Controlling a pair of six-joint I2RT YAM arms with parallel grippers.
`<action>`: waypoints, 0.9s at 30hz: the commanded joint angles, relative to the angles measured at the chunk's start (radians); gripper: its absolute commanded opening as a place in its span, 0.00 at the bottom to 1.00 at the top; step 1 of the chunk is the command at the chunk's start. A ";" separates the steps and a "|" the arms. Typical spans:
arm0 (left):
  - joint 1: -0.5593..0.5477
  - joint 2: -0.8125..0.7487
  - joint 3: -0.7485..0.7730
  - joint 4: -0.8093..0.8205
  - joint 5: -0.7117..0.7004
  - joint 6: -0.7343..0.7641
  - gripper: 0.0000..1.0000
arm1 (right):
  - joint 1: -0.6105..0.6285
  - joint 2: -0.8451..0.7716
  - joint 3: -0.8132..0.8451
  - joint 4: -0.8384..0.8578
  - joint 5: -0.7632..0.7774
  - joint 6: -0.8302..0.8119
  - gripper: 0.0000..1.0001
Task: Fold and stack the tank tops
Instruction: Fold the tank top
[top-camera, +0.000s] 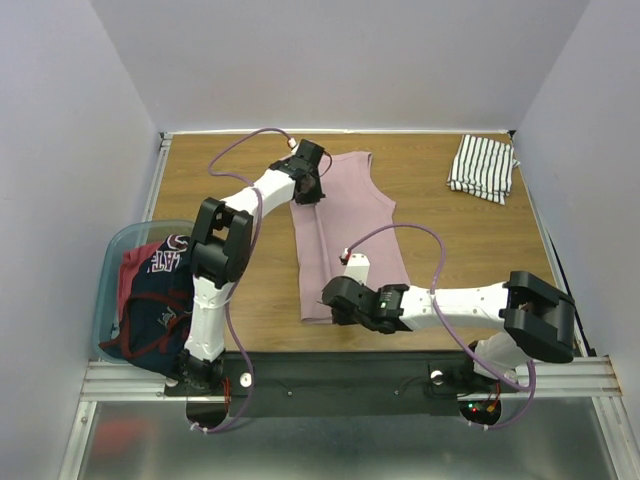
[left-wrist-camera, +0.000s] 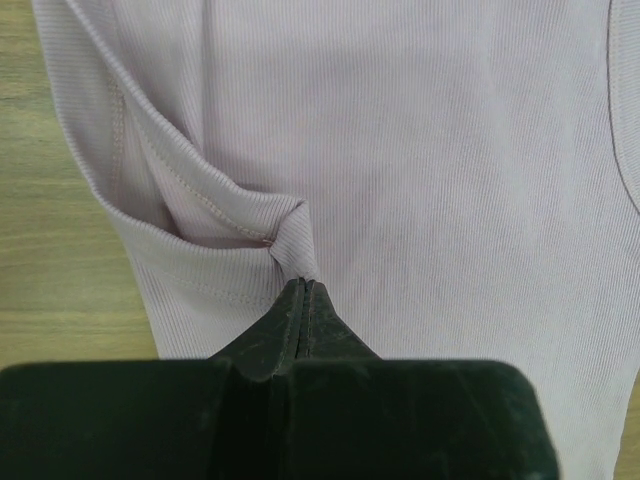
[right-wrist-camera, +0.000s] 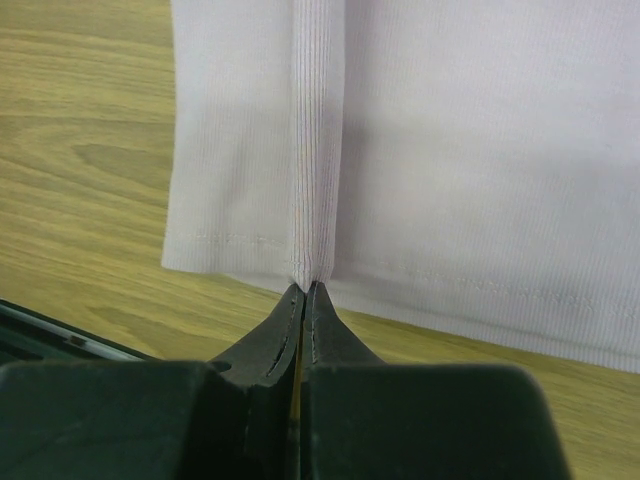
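Observation:
The dusty pink tank top (top-camera: 345, 230) lies lengthwise in the middle of the table. My left gripper (top-camera: 310, 188) is shut on a pinch of its far left edge near the armhole (left-wrist-camera: 290, 245). My right gripper (top-camera: 335, 298) is shut on a pinch of its near hem (right-wrist-camera: 315, 262). The pink cloth fills both wrist views (left-wrist-camera: 420, 180) (right-wrist-camera: 460, 150). The white tank top with thin black stripes (top-camera: 483, 167) lies folded at the far right. Navy and dark red tank tops (top-camera: 155, 300) sit in the tub at the left.
The translucent light-blue plastic tub (top-camera: 108, 290) stands at the table's left near corner beside the left arm's base. The wooden table (top-camera: 243, 294) ends at a metal rail (top-camera: 350, 375) in front. Purple cables loop above both arms.

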 joint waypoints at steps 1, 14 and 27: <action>-0.014 -0.003 0.066 0.017 -0.028 -0.001 0.00 | -0.001 -0.056 -0.030 0.028 0.023 0.048 0.01; -0.060 0.036 0.060 0.032 -0.029 0.030 0.04 | -0.002 -0.103 -0.128 0.028 0.027 0.102 0.03; -0.065 -0.057 -0.059 0.152 0.021 0.033 0.41 | -0.008 -0.343 -0.065 -0.098 0.128 0.013 0.63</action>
